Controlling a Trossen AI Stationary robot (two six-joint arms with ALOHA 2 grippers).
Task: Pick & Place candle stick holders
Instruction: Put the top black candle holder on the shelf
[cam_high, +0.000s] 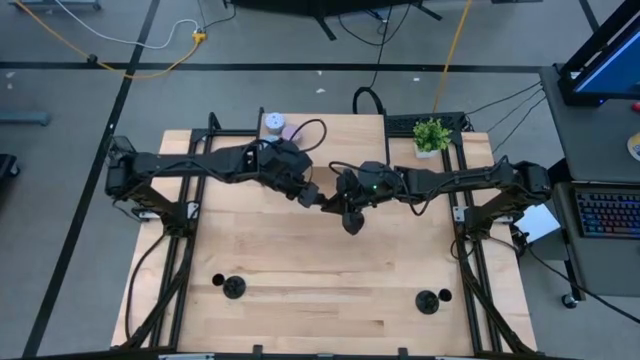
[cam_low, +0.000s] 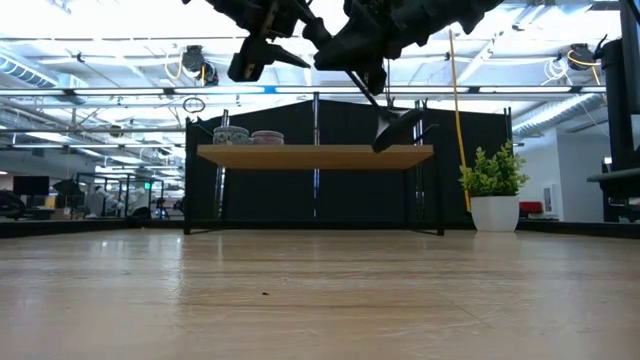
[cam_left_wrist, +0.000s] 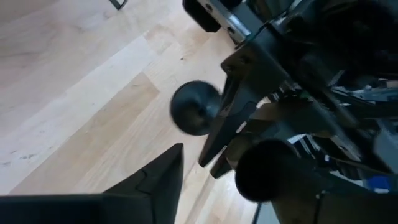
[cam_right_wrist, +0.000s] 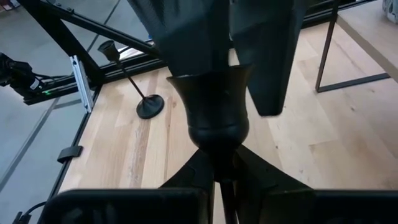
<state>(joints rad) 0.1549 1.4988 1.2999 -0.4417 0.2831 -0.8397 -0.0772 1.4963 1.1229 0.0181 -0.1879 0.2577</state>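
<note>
1. Right gripper (cam_high: 345, 208), up over the table's middle, has its fingers closed on a candle stick holder (cam_low: 385, 112), which hangs tilted with its disc base lowest, clear of the wood table (cam_high: 300, 270).
2. Left gripper (cam_high: 312, 194) sits just beside it; probably a handover, and its fingers are parted.
3. Two more holders (cam_high: 234, 288) (cam_high: 428, 301) stand near the front edge, well apart.

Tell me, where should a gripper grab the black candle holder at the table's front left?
Probably its thin stem, from above, a finger on each side: the candle holder stands upright, and its disc base lies too flat to pinch.
</note>
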